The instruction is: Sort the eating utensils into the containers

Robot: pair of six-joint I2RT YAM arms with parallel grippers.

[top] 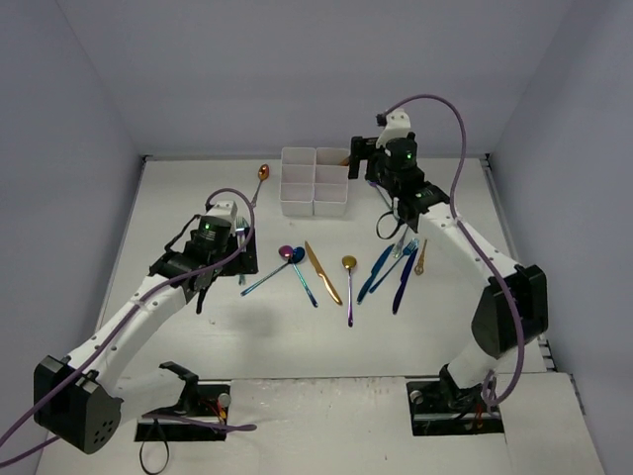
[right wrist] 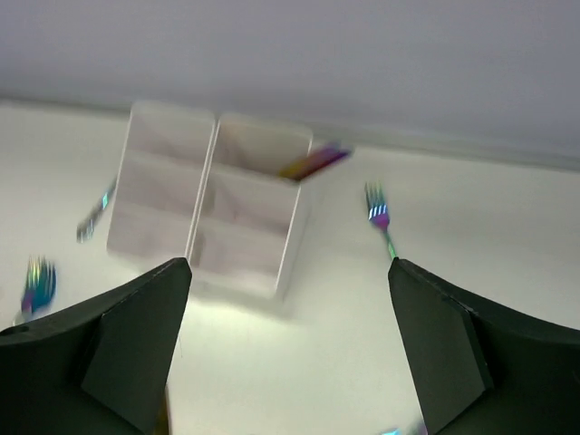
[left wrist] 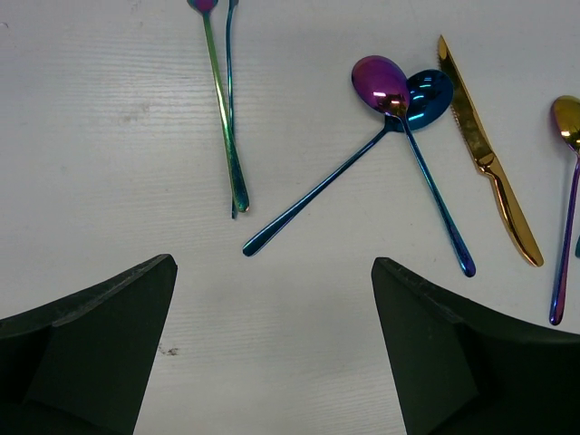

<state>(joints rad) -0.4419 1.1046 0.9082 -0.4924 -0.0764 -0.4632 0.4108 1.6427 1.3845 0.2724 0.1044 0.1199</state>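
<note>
The white containers [top: 315, 181] [right wrist: 217, 199] stand at the back of the table. One iridescent utensil [right wrist: 313, 163] leans out of the far right compartment. My right gripper [top: 360, 156] [right wrist: 290, 263] hangs open and empty just right of that compartment. An iridescent fork [right wrist: 379, 217] lies right of the block. My left gripper [top: 240, 247] [left wrist: 272, 264] is open over bare table. Just beyond it lie a purple spoon [left wrist: 381, 83] crossing a blue spoon [left wrist: 429, 95], a gold knife [left wrist: 489, 159] and two thin utensils [left wrist: 227, 118] side by side.
A copper spoon [top: 262, 173] lies left of the containers. Near the right arm lie a gold-bowled spoon [top: 349, 287], two blue utensils [top: 391, 272] and a copper fork [top: 421, 257]. Walls close in the table at the back and on both sides.
</note>
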